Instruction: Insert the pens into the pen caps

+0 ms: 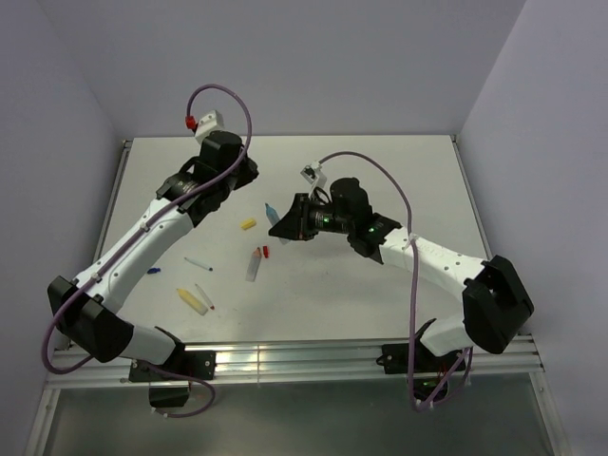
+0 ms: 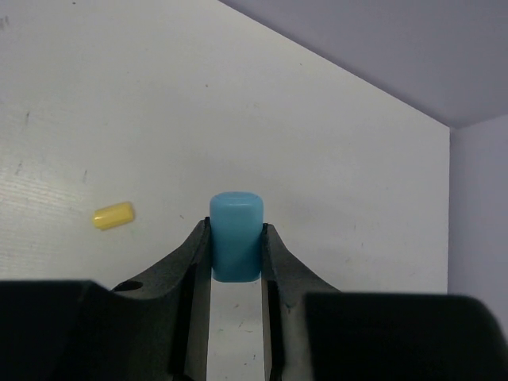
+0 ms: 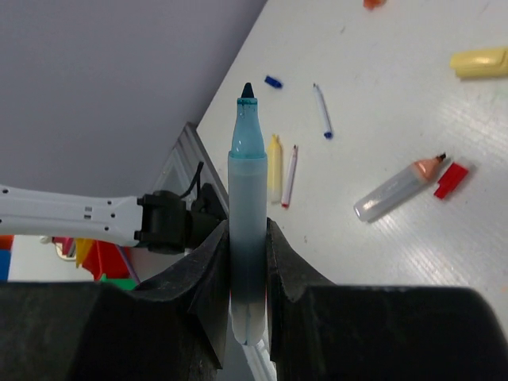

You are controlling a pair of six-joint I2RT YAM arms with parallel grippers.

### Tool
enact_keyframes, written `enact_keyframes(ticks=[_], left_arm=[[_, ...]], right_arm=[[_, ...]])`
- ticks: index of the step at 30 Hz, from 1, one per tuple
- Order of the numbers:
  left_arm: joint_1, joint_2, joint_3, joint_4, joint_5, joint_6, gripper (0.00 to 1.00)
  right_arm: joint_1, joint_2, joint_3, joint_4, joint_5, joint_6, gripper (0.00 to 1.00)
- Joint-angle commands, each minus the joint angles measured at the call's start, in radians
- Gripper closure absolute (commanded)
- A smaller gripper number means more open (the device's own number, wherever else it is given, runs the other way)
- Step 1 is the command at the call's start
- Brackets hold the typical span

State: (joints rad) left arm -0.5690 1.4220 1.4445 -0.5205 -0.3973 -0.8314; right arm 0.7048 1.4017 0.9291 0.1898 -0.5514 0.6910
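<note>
The white desk [image 1: 380,285] carries everything. The loose pieces lie on its left half, between the middle and the near edge.

The left arm [image 1: 142,237] reaches toward the far edge. The right arm [image 1: 427,256] bends in from the right, so the two wrists face each other above the desk's middle. This looks like lining up a mating in mid-air.

The right end effector [image 3: 248,230] is clamped narrowly round the barrel of the light-blue marker [image 3: 247,198]. It grips low on the barrel, so the bare tip sticks out free to enter a cap.

The left end effector [image 2: 236,230] pinches the light-blue cap [image 2: 236,234] by its sides. The cap juts past the fingertips, probably so a pen can be pushed in.

On the desk, the orange marker [image 3: 397,190] lies uncapped with the red cap [image 3: 450,179] just beside its tip. Toward the near left corner, the yellow marker [image 3: 275,167] and the red-tipped thin pen [image 3: 290,175] lie side by side. The blue-tipped thin pen [image 3: 321,111] and the dark-blue cap [image 3: 273,81] are close by. The yellow cap [image 2: 113,215] rests alone near the middle.

No pen on the desk has its cap on yet.
</note>
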Motion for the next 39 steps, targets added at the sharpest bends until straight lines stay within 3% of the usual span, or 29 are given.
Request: enact_keyframes(ticks=[1,9,39], left_arm=[[-0.028,-0.024,0.028,0.063,0.035,0.058,1.0],[-0.104,-0.047,0.021,0.094,0.051,0.081,1.0],[-0.126,-0.02,-0.015,0.128,0.094,0.068,1.0]], right_arm=[[0.015,-0.009,0.085,0.03,0.059,-0.018,1.0],[0.015,-0.038,0.083,0.019,0.125,-0.059,1.0],[-0.042,-0.09,0.083,0.02,0.154,-0.065,1.0]])
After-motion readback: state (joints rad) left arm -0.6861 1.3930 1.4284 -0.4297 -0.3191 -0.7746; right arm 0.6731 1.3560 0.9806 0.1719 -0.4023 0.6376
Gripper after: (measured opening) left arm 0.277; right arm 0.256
